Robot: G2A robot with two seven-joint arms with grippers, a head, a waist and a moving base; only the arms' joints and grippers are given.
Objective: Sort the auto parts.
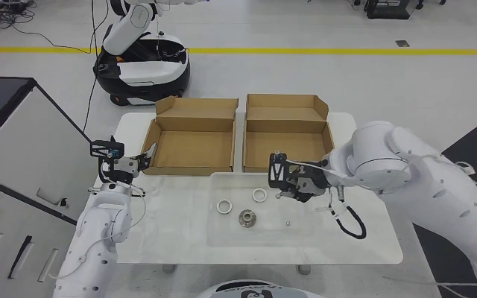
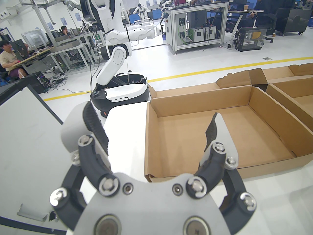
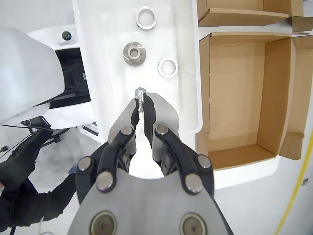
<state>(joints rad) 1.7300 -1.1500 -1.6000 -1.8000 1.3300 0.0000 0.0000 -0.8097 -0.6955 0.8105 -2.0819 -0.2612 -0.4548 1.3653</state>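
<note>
Right end effector [image 3: 141, 103] pinches a threaded, hex-headed metal bolt [image 3: 140, 93].

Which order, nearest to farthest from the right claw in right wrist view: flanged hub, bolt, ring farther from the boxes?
1. bolt, between the fingers of the right claw.
2. flanged hub, straight ahead.
3. ring, beyond the hub.

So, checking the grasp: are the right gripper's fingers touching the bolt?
Touching. Right wrist view: both fingers press on the bolt along its threaded shank, no gap.

The top view looks down on the table [image 1: 179, 238]; both wrist views (much nearer, slanting) share the left box [image 1: 192, 141].
</note>
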